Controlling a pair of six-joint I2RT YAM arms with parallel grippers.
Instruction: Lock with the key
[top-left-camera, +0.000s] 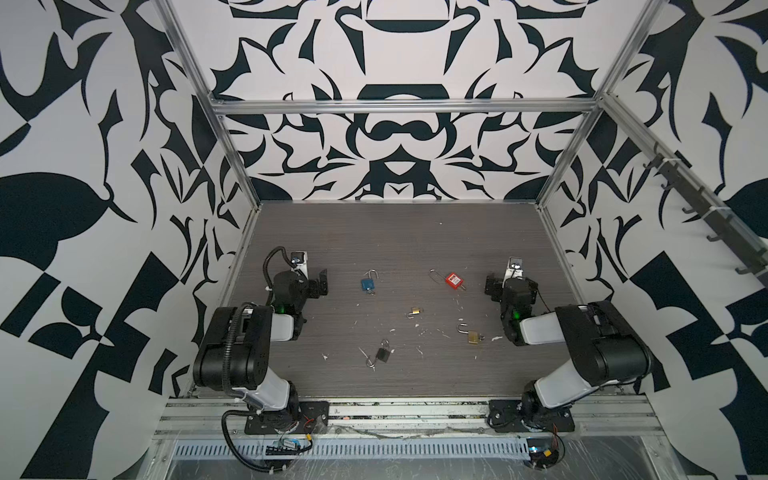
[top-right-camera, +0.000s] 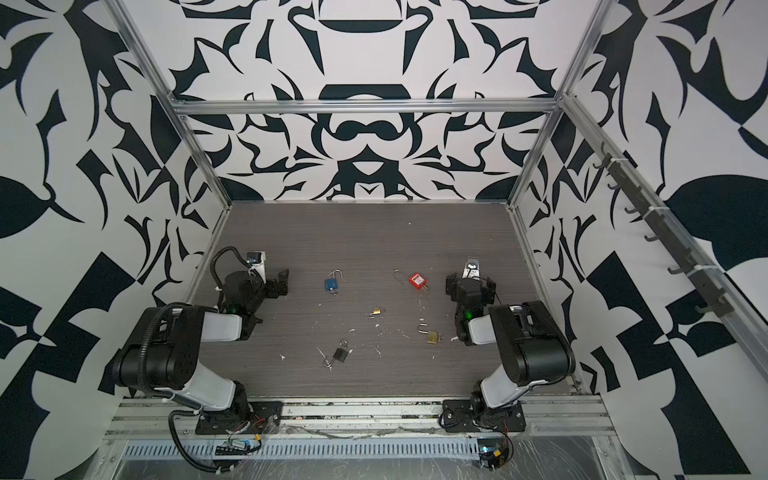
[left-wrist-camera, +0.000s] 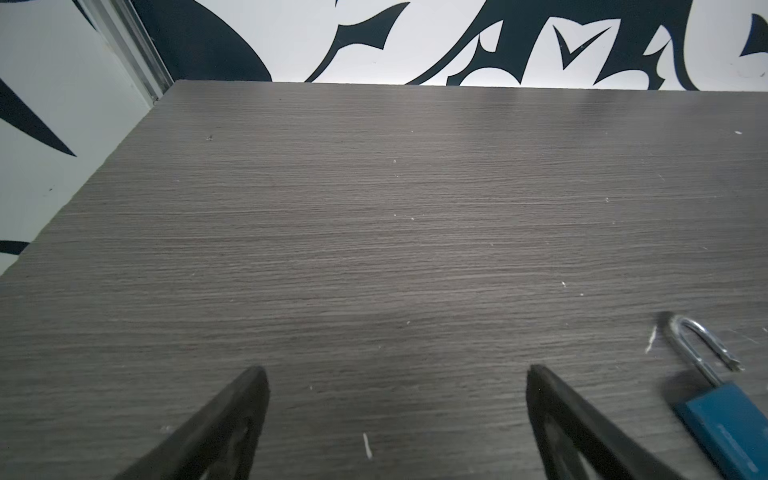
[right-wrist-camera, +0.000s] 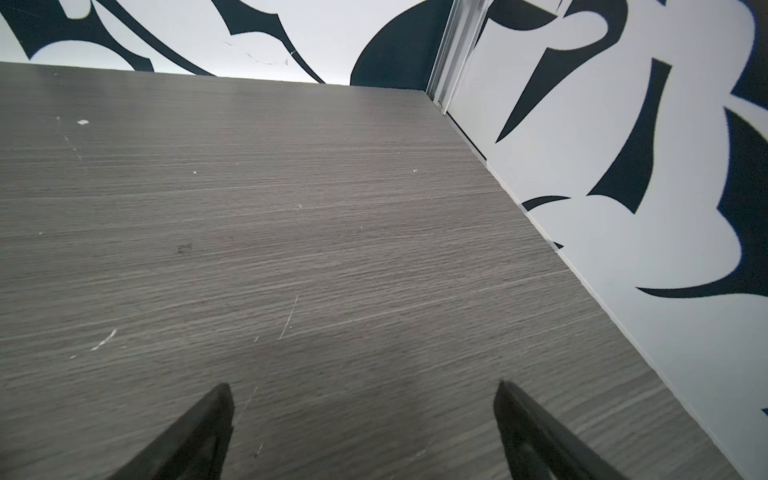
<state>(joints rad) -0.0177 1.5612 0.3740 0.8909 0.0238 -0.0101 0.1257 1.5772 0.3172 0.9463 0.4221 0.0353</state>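
Nothing started on the table (top-left-camera: 415, 241): left gripper (left-wrist-camera: 397, 372) and right gripper (right-wrist-camera: 363, 386) both wide open, empty, at the sides; I'd take the blue padlock (top-left-camera: 367, 284) near the left one, pin its body, press the open shackle (left-wrist-camera: 702, 345) home, then turn the tiny key (top-left-camera: 371, 293) apparently in its base.

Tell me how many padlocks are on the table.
5: blue padlock back left, red padlock back right, small brass padlock in the middle, bigger brass padlock front right, black padlock at the front. None seems hidden.
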